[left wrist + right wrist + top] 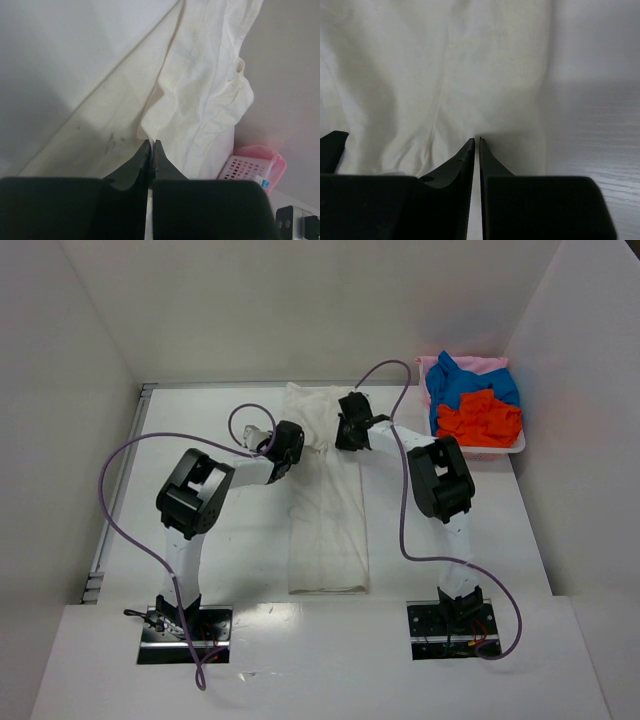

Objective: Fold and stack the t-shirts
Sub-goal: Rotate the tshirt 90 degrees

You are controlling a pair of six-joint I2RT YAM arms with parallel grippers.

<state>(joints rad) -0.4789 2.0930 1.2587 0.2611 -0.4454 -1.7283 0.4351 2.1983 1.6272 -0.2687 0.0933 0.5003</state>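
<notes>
Flat white table (250, 560), walled on the left, far and right sides. Lying directly on it, down the middle, a long off-white t-shirt (328, 530) folded into a narrow strip. To the far right of that shirt, a shallow white tray (480, 451); nearer than the shirt on either side, two black base plates (185, 625).

No legible txt, labels, nos. or signs in any of the 3 views.

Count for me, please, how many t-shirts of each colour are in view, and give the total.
off-white t-shirt: 1
blue t-shirt: 1
orange-red t-shirt: 1
pink t-shirt: 1
Total: 4, as far as the heap shows
</notes>
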